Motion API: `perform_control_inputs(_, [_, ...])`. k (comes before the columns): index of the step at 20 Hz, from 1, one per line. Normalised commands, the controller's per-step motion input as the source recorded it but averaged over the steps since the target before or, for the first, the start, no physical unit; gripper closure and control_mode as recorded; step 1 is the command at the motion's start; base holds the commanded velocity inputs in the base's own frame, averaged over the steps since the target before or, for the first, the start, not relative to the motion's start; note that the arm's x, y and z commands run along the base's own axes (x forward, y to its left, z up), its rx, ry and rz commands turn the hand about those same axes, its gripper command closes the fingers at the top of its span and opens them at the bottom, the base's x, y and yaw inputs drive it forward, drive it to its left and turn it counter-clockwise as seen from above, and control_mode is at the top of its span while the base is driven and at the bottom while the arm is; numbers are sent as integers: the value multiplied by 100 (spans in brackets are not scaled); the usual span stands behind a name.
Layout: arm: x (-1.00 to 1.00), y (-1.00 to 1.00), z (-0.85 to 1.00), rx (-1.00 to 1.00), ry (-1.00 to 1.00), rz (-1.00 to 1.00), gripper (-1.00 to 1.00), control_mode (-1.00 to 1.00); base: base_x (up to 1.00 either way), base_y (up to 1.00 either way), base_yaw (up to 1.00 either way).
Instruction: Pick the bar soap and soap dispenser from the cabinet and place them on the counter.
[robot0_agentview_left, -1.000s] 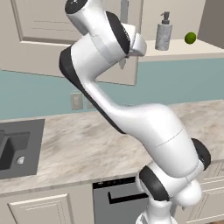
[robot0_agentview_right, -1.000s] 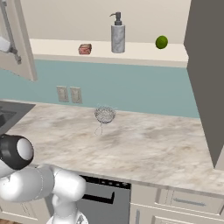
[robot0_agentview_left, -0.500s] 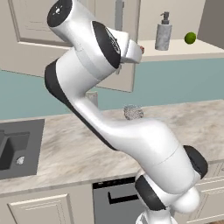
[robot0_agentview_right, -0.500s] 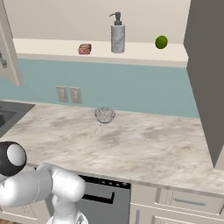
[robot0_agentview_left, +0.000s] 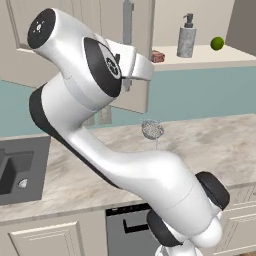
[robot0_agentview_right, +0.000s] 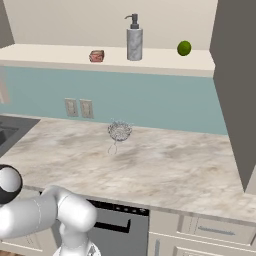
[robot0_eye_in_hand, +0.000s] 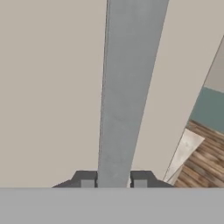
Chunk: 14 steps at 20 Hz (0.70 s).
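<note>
The cabinet's left door (robot0_agentview_left: 75, 30) stands swung open, and its vertical metal bar handle (robot0_eye_in_hand: 127, 87) runs up between my fingertips. My gripper (robot0_eye_in_hand: 113, 180) is shut on this handle, and it also shows at the door's edge (robot0_agentview_left: 128, 80). On the cream shelf (robot0_agentview_right: 60, 52) the small reddish-brown bar soap (robot0_agentview_right: 96, 55) (robot0_agentview_left: 158, 56) lies left of the tall grey speckled soap dispenser (robot0_agentview_right: 134, 42) (robot0_agentview_left: 186, 40). Both stand well to the right of my gripper, untouched. The marbled counter (robot0_agentview_right: 170, 170) (robot0_agentview_left: 215, 145) spreads below.
A green lime (robot0_agentview_right: 184, 48) sits on the shelf right of the dispenser. A wire-mesh strainer (robot0_agentview_right: 119, 131) rests on the counter near the wall. The dark sink (robot0_agentview_left: 15, 170) is at the counter's left end. The open right cabinet door (robot0_agentview_right: 235, 80) juts out at the right.
The arm has pulled the left cabinet door wider open, swinging it leftward and almost out of the right base view. Soap, dispenser and lime have not moved.
</note>
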Motion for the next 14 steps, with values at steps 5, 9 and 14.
perform_control_inputs(5, [-30,41,-8,-2,0,-5,100,-100,0,0,0])
perform_control_inputs(9, [-16,40,-12,-2,0,-7,100,-100,0,0,0])
perform_control_inputs(14, [-13,40,-11,-1,0,-8,100,-100,0,0,0])
